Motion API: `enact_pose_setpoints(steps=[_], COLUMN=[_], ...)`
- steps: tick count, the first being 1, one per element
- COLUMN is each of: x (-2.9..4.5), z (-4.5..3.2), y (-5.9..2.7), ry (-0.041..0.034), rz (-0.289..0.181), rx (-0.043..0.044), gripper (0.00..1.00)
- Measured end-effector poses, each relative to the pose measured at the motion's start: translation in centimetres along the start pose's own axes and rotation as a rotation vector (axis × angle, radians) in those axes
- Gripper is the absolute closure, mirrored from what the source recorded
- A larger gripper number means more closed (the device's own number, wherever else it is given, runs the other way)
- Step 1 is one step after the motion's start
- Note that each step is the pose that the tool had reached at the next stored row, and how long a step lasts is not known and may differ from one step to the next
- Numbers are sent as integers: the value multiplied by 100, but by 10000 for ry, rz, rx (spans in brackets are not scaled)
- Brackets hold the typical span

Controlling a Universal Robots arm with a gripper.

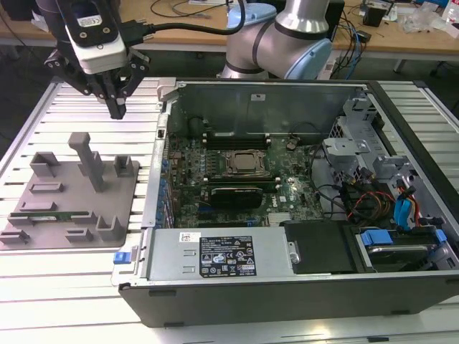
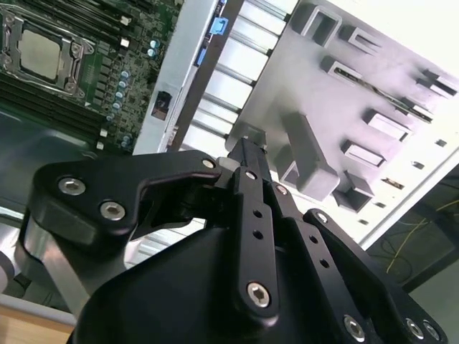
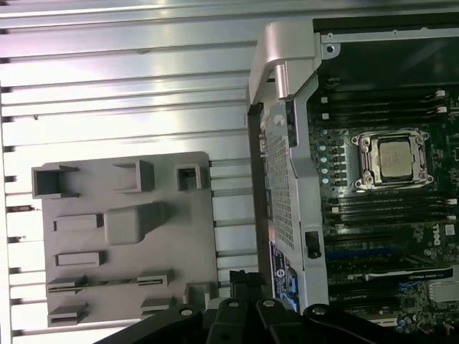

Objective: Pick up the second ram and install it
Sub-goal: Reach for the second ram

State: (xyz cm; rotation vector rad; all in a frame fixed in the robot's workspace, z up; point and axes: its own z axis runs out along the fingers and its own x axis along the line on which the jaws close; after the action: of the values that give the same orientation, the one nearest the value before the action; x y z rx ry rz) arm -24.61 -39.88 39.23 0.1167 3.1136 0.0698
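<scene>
The exterior view shows the gripper (image 1: 117,107) over the slatted table (image 1: 43,115), fingers pressed together on nothing, near the gray fixture plate (image 1: 72,190). The second ram (image 1: 61,214) stands on edge on that plate between low blocks, well apart from the gripper. The first wrist view adds the CPU socket (image 3: 391,159) and black memory slots (image 3: 373,208) inside the open computer case (image 1: 287,294). In the second wrist view the gripper's body hides part of the fixture's tall post (image 2: 308,154).

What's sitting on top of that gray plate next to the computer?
A thin green ram stick stands on edge between gray blocks on the gray plate, near a tall post. Its underside can't be seen.
</scene>
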Motion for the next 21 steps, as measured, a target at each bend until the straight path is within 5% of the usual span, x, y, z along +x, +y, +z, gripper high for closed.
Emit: enact_pose_setpoints(steps=[17, 21], x=[243, 354], z=[2, 24], y=[-19, -28], ry=[0, 0], rz=[-1, 0], rx=[-1, -1], gripper=[92, 92])
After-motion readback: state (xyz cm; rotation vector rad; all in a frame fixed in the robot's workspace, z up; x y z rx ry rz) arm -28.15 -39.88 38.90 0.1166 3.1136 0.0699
